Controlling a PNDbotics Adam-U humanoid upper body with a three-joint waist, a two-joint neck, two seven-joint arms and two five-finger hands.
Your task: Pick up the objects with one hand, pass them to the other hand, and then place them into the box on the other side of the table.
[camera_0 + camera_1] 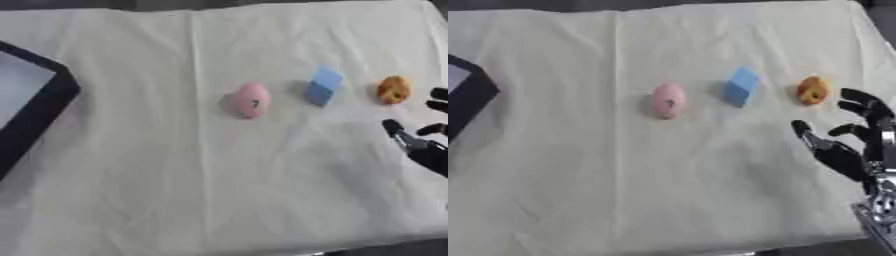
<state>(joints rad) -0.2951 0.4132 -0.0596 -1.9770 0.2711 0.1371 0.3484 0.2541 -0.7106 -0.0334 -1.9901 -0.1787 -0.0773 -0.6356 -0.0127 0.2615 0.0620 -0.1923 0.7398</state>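
I see three small things lying in a row on the white cloth: a pink egg (252,100) lying lengthwise, a blue block (324,85) tilted on edge just to its right, and an orange lump (393,90) farthest right. The dark-rimmed box (48,105) sits at the table's left edge, well apart from them.

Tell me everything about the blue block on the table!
The light blue block looks like soft foam, with a paler top face and darker blue sides. It sits tilted on the cream tablecloth, between the pink egg-shaped object and the orange speckled ball. Nothing else touches it.
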